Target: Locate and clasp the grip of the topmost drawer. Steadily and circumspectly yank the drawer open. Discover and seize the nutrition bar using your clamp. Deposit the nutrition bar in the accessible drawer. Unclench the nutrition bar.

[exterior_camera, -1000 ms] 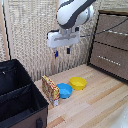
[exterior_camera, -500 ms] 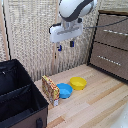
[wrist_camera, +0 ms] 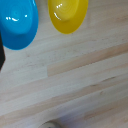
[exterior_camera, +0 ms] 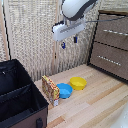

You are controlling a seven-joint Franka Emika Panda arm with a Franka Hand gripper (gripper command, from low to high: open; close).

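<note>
The dark brown dresser stands at the exterior view's right. Its topmost drawer (exterior_camera: 114,26) is shut, with a silver bar handle (exterior_camera: 116,32) across the front. My gripper (exterior_camera: 70,42) hangs high in the air to the left of that drawer, open and empty, its bluish fingertips (exterior_camera: 63,46) spread apart. The nutrition bar (exterior_camera: 50,90) stands on edge on the wooden floor, against the black case. In the wrist view the two bowls and the floor show. The bar and the drawer are out of that view.
A blue bowl (exterior_camera: 64,90) (wrist_camera: 17,22) and a yellow bowl (exterior_camera: 77,83) (wrist_camera: 67,15) sit side by side next to the bar. A black open case (exterior_camera: 17,97) fills the left. The lower drawer (exterior_camera: 107,60) is shut. A woven screen stands behind.
The arm has risen a little and drifted toward the exterior view's right, nearer the dresser. The gripper stays open; bar, bowls and drawers have not moved.
</note>
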